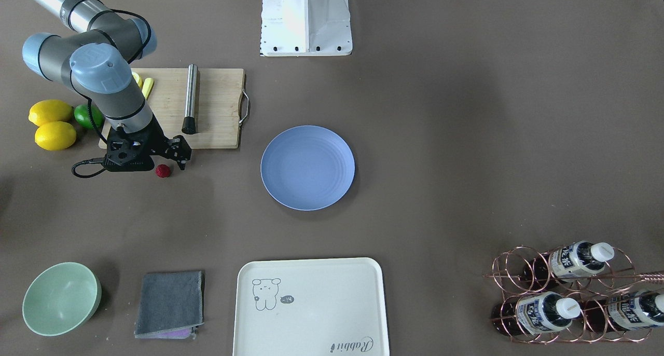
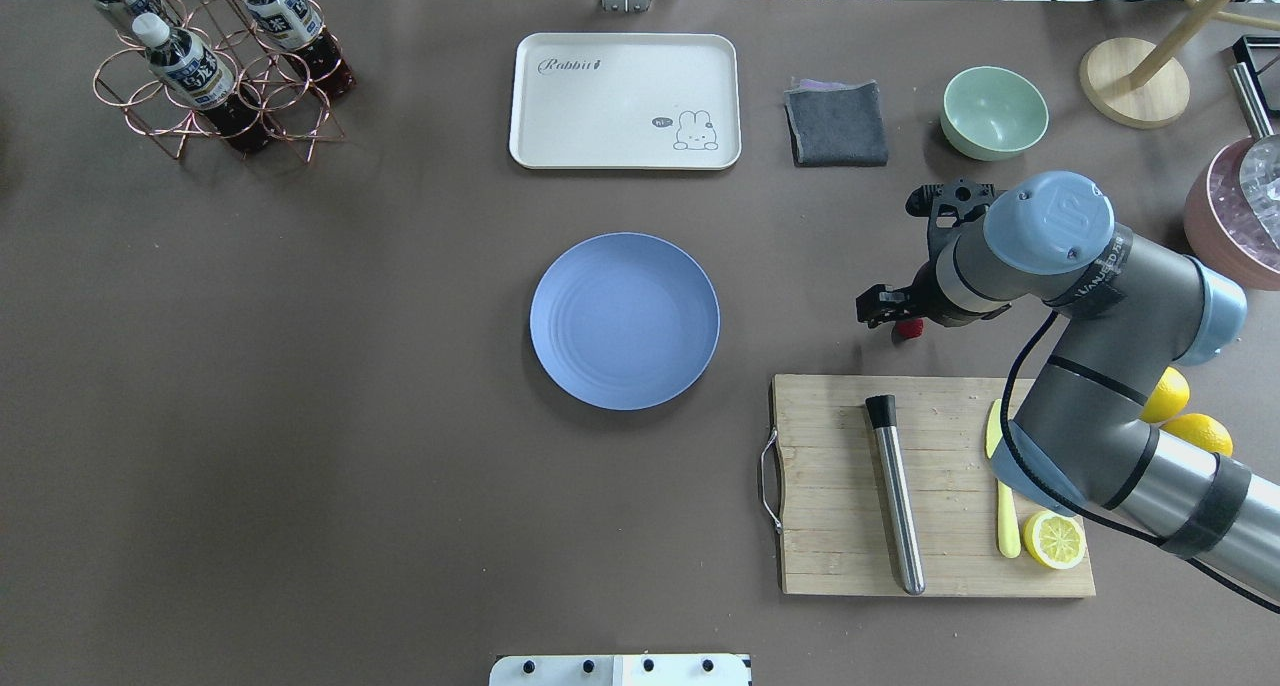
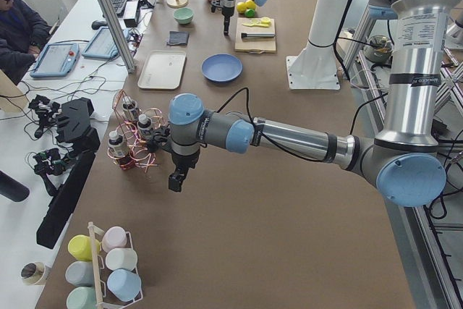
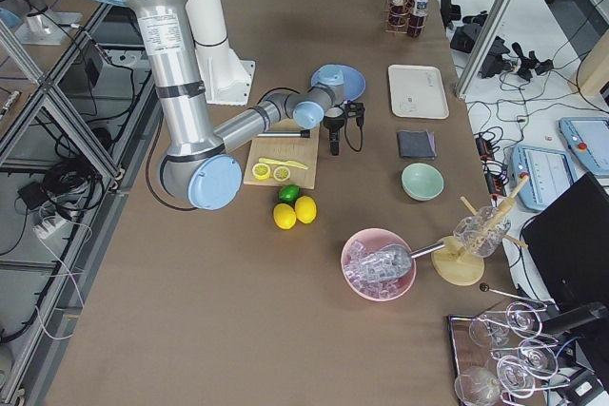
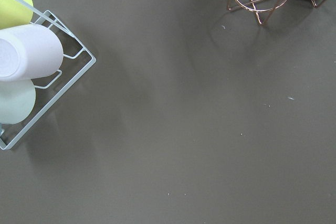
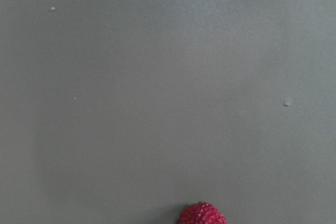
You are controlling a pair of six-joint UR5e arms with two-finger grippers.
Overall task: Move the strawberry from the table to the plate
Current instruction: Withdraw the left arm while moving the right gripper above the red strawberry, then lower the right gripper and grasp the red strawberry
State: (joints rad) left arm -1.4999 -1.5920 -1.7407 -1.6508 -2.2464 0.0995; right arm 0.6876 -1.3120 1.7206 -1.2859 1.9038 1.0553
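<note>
The strawberry [image 1: 163, 170] [image 2: 908, 329] is a tiny dark-red berry lying on the brown table [image 1: 441, 138], just beyond the far edge of the cutting board. My right gripper [image 1: 167, 164] [image 2: 885, 321] hovers directly over it, pointing down, and its fingers look open with nothing in them. In the right wrist view the strawberry [image 6: 202, 214] shows only at the bottom edge. The blue plate [image 1: 307, 167] [image 2: 624, 321] sits bare at the table's middle, well apart from the berry. My left gripper [image 3: 176, 179] hangs over bare table near the bottle rack; I cannot tell whether it is open or shut.
A wooden cutting board [image 2: 930, 486] holds a steel rod, a yellow knife and two lemon halves. Two lemons [image 1: 52, 125] and a lime sit beside it. A green bowl [image 2: 995, 111], grey cloth [image 2: 837, 123], cream tray [image 2: 625, 101] and bottle rack [image 2: 215, 76] line the far side.
</note>
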